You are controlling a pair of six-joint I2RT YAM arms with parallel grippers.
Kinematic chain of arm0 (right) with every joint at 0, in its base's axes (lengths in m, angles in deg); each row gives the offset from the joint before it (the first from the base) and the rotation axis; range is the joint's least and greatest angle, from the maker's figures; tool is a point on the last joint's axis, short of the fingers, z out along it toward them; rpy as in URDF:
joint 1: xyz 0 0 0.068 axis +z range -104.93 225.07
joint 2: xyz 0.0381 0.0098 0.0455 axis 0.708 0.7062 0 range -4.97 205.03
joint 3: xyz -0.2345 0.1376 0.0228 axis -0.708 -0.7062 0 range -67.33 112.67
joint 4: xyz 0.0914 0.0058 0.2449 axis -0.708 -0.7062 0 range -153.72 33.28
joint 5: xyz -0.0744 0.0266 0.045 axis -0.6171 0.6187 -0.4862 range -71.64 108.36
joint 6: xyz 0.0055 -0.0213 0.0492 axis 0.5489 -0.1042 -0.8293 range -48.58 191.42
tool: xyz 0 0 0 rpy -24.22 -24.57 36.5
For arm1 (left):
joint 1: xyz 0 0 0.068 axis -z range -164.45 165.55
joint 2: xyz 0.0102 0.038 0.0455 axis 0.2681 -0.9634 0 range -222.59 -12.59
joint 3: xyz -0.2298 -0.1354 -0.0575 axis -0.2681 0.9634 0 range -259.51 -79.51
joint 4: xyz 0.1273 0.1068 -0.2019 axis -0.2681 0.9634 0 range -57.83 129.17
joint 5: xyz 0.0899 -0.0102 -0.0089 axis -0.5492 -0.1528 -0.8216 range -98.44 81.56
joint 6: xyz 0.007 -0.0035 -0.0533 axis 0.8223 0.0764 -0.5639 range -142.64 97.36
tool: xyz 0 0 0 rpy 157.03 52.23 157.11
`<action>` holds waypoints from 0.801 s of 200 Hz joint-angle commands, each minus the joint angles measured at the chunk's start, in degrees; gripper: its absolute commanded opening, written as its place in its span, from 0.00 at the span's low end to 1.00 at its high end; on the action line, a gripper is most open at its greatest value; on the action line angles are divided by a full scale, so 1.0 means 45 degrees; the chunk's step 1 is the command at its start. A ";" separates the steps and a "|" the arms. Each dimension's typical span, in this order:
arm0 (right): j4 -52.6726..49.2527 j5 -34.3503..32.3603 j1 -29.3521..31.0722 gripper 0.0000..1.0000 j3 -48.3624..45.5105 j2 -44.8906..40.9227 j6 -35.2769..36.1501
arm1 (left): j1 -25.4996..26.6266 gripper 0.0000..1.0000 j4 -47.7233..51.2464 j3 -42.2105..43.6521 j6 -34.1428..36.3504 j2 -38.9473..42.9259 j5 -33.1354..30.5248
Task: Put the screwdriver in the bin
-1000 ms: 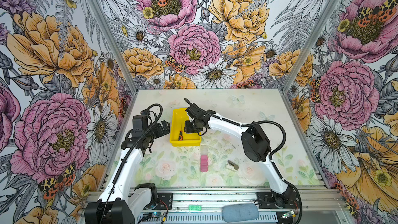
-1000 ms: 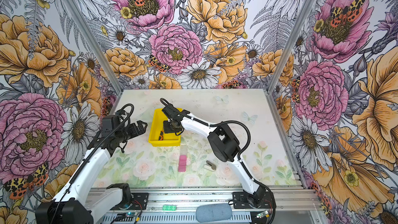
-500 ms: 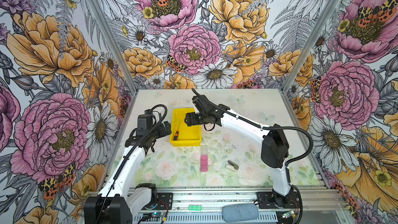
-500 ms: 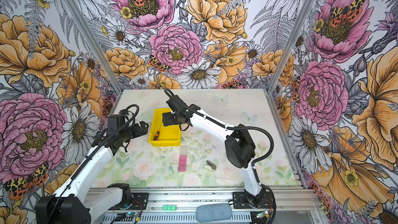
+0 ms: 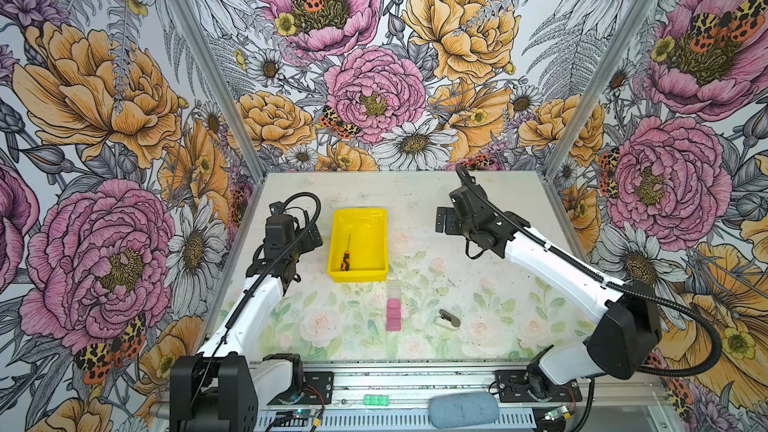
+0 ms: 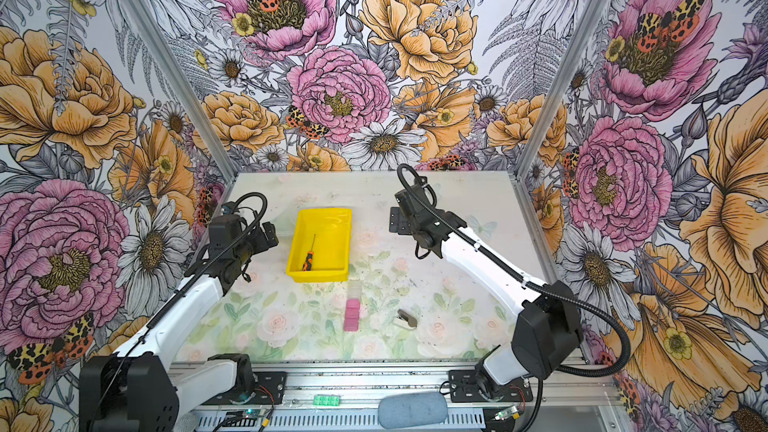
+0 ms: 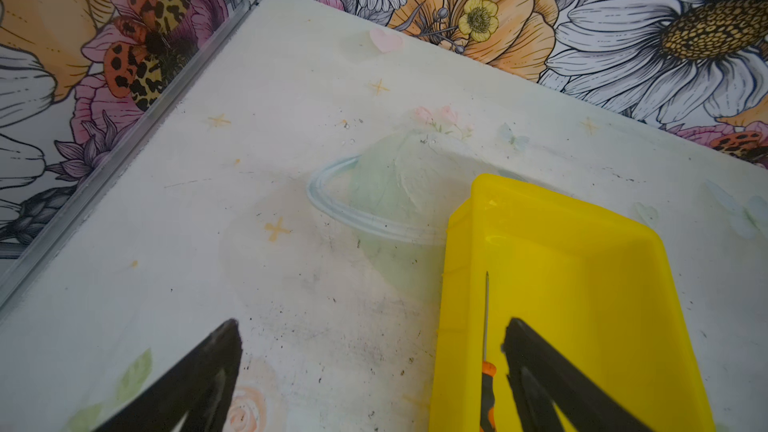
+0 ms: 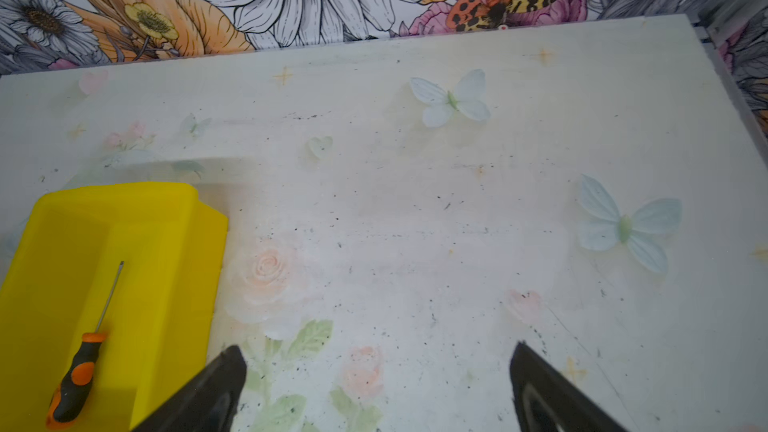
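Observation:
The screwdriver (image 5: 345,253) (image 6: 309,253), with an orange-and-black handle and a thin shaft, lies flat inside the yellow bin (image 5: 359,214) (image 6: 325,214), near its left wall. Nothing touches it. My right gripper (image 5: 442,220) (image 6: 395,222) hovers open over bare table to the right of the bin. Its wrist view shows the gripper (image 8: 377,351) empty, with the bin (image 8: 166,263) and screwdriver (image 8: 83,371) off to one side. My left gripper (image 5: 311,238) (image 7: 372,326) is open beside the bin's left wall, one finger overlapping the bin (image 7: 582,268) in its wrist view, just right of the screwdriver (image 7: 486,317).
A pink block (image 5: 393,315) with a clear piece at its far end lies in front of the bin. A small grey-white stapler-like object (image 5: 449,320) sits to its right. Flowered walls close in the table at the left, back and right.
My right gripper opened and let go of the screwdriver, which now lies in the bin. It then pulled back to the right, away from the bin. The left arm shifted only slightly.

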 commanded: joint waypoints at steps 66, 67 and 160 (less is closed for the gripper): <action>0.9150 0.3387 -0.6091 0.99 -0.6533 -0.1916 0.4108 | -0.0587 0.99 -0.9118 0.2339 0.2419 -0.2294 0.0618; 0.9251 0.3380 -0.6096 0.99 -0.6591 -0.1906 0.4173 | -0.0592 0.99 -0.9151 0.2336 0.2419 -0.2351 0.0633; 1.4433 0.3665 -0.7107 1.00 -0.8773 0.0317 0.5738 | -0.0558 0.99 -1.2883 0.3702 0.2890 -0.4518 0.1601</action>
